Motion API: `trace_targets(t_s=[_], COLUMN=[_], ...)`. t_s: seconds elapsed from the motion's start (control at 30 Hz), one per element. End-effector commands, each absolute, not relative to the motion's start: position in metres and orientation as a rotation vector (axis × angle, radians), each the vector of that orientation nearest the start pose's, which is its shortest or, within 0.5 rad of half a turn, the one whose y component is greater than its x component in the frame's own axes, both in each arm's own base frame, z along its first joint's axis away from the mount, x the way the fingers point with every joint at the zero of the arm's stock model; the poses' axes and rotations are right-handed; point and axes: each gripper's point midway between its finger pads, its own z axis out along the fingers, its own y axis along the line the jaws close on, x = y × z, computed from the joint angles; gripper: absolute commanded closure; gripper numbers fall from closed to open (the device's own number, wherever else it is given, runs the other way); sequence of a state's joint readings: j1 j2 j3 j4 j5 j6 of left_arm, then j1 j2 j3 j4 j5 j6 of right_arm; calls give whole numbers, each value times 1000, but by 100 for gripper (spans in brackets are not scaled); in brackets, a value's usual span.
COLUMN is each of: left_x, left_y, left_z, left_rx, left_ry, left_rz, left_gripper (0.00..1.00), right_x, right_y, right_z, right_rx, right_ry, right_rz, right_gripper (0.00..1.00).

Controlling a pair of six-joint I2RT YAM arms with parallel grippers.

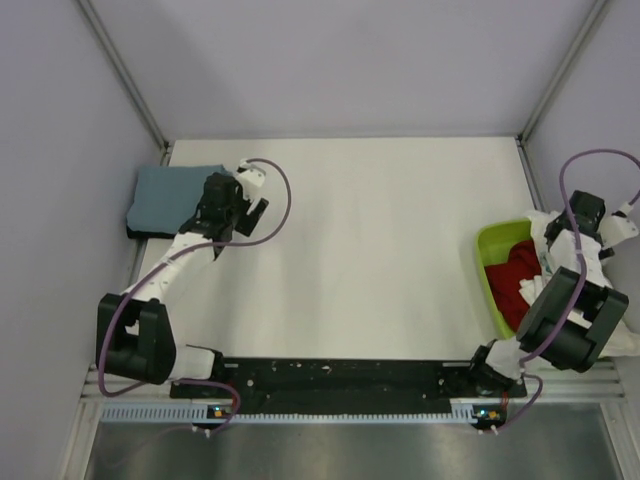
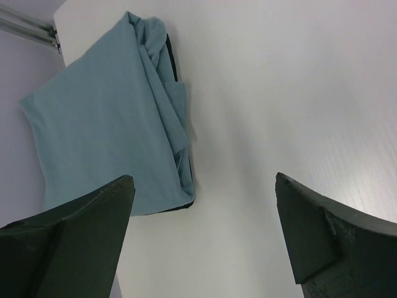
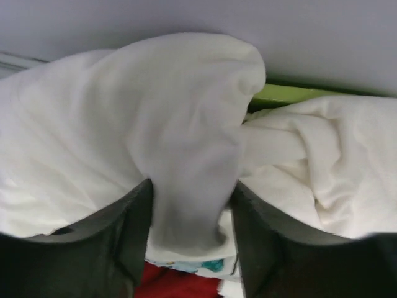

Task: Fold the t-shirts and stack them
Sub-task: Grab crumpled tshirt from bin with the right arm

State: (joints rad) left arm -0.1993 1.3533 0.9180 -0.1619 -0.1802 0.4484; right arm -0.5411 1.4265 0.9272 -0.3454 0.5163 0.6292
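Observation:
A folded blue-grey t-shirt (image 1: 168, 196) lies at the table's far left, on a black one whose edge shows beneath it (image 2: 189, 200). My left gripper (image 1: 248, 205) is open and empty, just right of this stack; the blue-grey shirt (image 2: 105, 130) fills the left of the left wrist view. My right gripper (image 1: 578, 240) is over the lime-green bin (image 1: 492, 240) and closing on a fold of the white t-shirt (image 3: 186, 155). White cloth (image 1: 550, 225) bunches around it.
The lime-green bin stands at the table's right edge and holds red cloth (image 1: 518, 280) under the white shirt. A metal frame rail (image 1: 120, 70) runs along the left wall. The table (image 1: 370, 250) is white.

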Motion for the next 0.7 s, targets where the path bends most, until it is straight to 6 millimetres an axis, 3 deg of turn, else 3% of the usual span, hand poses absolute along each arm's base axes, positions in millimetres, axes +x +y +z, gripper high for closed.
trace_targets(t_s=[0.0,0.03,0.17,0.37,0.5,0.53,0.67], left_x=[410,410,415,425,431,432,437], left_y=[-27,-27,-26,-27,-31,-32,-33], left_z=[184,185,191,200,207,207,215], left_rx=[573,573,586,590,591,590,586], left_ry=[2033,2033,2021,2006,1995,1994,1977], left_rz=[375,379,397,406,390,387,389], left_gripper=[1,1,1,1,1,1,1], right_x=[296,296,292,276,277,283,305], right_y=[-249,-250,-254,-242,-218,-207,-155], right_z=[128,133,178,291,366,380,471], right_rx=[1446,1421,1302,1064,868,788,435], right_ry=[1786,1787,1701,1452,1365,1363,1224], right_rz=[-527,-534,-568,-725,-748,-727,-606], right_gripper=[76,100,100,100,100,100,100])
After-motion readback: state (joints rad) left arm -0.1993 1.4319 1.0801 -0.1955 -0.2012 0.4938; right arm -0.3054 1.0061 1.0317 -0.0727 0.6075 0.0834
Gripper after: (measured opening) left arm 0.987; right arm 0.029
